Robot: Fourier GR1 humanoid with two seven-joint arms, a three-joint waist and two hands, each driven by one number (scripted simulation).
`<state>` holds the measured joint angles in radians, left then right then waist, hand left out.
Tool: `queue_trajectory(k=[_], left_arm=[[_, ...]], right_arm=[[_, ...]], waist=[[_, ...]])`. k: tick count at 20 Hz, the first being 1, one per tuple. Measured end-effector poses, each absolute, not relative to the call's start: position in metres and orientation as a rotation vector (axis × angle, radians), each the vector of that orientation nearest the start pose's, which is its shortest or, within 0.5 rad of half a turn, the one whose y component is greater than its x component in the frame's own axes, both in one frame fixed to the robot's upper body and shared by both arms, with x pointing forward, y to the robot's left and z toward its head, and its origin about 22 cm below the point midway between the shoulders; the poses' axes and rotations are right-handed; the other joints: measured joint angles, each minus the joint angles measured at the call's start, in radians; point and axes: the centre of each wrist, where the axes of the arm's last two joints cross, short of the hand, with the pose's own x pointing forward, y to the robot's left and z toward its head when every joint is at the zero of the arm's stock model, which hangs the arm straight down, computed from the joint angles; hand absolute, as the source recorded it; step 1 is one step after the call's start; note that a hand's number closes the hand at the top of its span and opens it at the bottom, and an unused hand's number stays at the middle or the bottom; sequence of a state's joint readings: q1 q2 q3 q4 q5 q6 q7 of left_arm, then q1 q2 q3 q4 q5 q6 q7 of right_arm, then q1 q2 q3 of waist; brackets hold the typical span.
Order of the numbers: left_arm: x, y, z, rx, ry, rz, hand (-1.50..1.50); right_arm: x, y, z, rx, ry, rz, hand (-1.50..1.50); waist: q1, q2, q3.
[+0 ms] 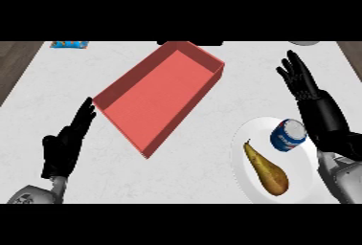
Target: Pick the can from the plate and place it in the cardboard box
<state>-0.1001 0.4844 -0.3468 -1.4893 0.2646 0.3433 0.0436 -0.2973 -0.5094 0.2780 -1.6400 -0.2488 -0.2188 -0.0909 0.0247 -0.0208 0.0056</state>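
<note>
A blue and white can (288, 135) stands on a white plate (249, 134) at the lower right, with a brown pear (266, 171) lying beside it on the same plate. A reddish open cardboard box (161, 94) lies tilted across the counter's middle. My right hand (300, 79) is open, fingers straight, above and just right of the can, apart from it. At the lower left my left hand (68, 139) rests open, just left of the box's near corner.
A blue packet (69, 45) lies at the far left edge of the white counter. A dark object (189, 43) and a pale round thing (305, 42) show at the far edge. Wood flooring borders the counter on both sides.
</note>
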Motion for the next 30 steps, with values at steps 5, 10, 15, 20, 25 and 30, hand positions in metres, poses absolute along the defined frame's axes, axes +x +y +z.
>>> queue_trajectory(k=[5,10,15,20,25,30], left_arm=[[0.253,0.305,0.017,0.438,-1.447,-0.189,0.00],[0.252,0.337,0.021,0.587,-1.405,-0.196,0.00],[0.256,0.352,0.018,0.647,-1.371,-0.193,0.00],[0.261,0.356,0.014,0.651,-1.362,-0.193,0.00],[0.256,0.362,0.014,0.648,-1.364,-0.208,0.00],[0.261,0.361,0.014,0.649,-1.366,-0.214,0.00]], right_arm=[[0.279,-0.267,0.094,-0.124,-1.849,0.207,-1.50],[0.262,-0.321,0.072,-0.508,-1.669,0.557,-1.50],[0.231,-0.345,0.031,-0.468,-1.710,0.411,-1.50],[0.206,-0.374,0.022,-0.455,-1.786,0.440,-1.50],[0.212,-0.396,0.051,-0.610,-1.668,0.679,-1.50],[0.229,-0.393,0.088,-0.642,-1.483,0.904,-1.50]], waist=[[-0.025,0.014,-0.003],[-0.036,0.021,-0.014],[-0.044,0.021,-0.006],[-0.039,0.020,-0.005],[-0.024,0.020,-0.007],[-0.017,0.022,-0.008]])
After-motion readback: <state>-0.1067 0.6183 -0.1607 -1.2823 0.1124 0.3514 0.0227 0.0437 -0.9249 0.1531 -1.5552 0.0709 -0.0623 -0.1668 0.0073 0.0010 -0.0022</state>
